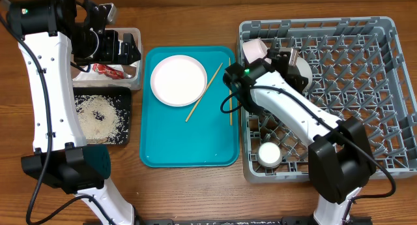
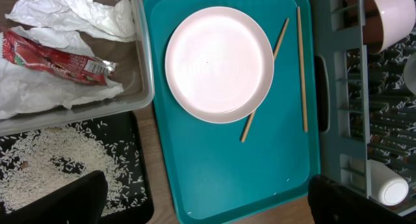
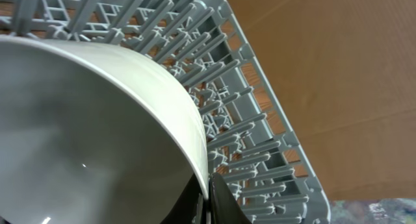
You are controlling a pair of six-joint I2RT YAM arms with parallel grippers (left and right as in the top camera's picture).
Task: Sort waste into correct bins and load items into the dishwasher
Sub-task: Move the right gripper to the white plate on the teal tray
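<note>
My right gripper (image 3: 208, 188) is shut on the rim of a pale bowl (image 3: 84, 133) and holds it over the grey dish rack (image 3: 260, 130); overhead it (image 1: 291, 60) is at the rack's (image 1: 384, 29) back-left part. A pink bowl (image 1: 254, 50) and a white cup (image 1: 269, 153) sit in the rack. The white plate (image 1: 178, 80) and two chopsticks (image 1: 204, 92) lie on the teal tray (image 1: 189, 150). My left gripper (image 2: 208, 208) is open and empty, high up by the clear tub. The clear tub (image 2: 146, 68) holds the napkin (image 2: 71, 13) and red wrapper (image 2: 55, 60). Rice (image 2: 52, 159) lies on the black tray (image 1: 124, 124).
The left arm's gripper (image 1: 120, 49) hovers by the clear tub (image 1: 135, 59) at the back left. The teal tray lies between the bins and the rack. Both arm bases stand at the front edge.
</note>
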